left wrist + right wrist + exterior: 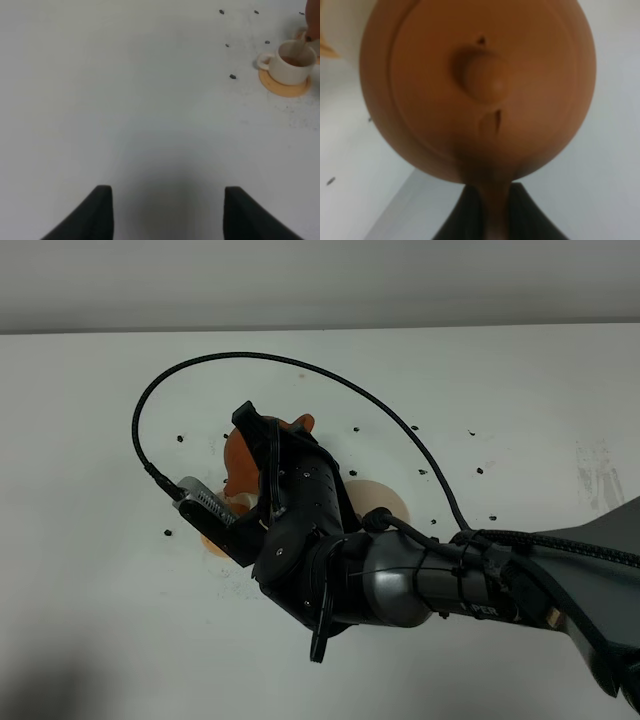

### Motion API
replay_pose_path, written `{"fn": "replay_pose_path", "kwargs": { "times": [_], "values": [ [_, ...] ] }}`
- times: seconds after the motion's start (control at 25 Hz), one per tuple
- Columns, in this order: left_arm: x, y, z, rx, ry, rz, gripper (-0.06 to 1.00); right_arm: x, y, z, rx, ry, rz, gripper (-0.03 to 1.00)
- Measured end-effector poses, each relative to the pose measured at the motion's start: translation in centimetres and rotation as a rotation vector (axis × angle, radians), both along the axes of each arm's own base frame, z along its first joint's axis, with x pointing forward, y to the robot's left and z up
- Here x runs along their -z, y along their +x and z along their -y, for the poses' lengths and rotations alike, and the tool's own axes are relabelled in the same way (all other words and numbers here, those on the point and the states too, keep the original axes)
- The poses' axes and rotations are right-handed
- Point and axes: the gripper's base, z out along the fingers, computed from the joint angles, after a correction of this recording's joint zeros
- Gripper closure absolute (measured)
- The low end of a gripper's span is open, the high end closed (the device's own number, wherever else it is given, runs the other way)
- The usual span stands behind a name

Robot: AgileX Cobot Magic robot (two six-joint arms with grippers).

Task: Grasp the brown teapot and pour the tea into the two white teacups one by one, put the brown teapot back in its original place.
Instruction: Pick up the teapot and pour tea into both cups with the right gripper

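Note:
My right gripper (255,430) reaches across from the right and is shut on the loop handle of the brown teapot (238,455), held in the air and mostly hidden behind the arm. In the right wrist view the teapot (480,85) fills the picture, lid towards the camera, and the gripper (487,215) clamps the handle. The pale beige mat (388,502) lies bare beside the arm. One white teacup (292,62) with brown tea in it stands on an orange coaster (282,85). My left gripper (167,215) hovers open over bare table, away from that cup. A second teacup I cannot make out clearly.
The white table (100,590) carries several small dark marks (180,438). The edge of an orange coaster (213,545) peeks out under the right arm. A black cable (300,365) arcs over the arm. The table's far edge meets a grey wall.

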Motion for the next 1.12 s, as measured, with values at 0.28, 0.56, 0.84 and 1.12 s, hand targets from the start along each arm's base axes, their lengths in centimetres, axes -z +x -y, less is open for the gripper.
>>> {"fn": "replay_pose_path", "kwargs": {
  "times": [0.28,0.56,0.84,1.12],
  "values": [
    [0.00,0.00,0.00,0.000,0.000,0.000,0.43,-0.09,0.00,-0.21,-0.033,-0.011,0.017,0.85],
    [0.00,0.00,0.00,0.000,0.000,0.000,0.43,-0.17,0.00,-0.41,-0.064,-0.021,0.032,0.85],
    [0.00,0.00,0.00,0.000,0.000,0.000,0.43,-0.24,0.01,-0.51,-0.078,-0.026,0.041,0.85],
    [0.00,0.00,0.00,0.000,0.000,0.000,0.43,-0.22,0.25,-0.36,-0.074,-0.025,0.038,0.85]
  ]
}}
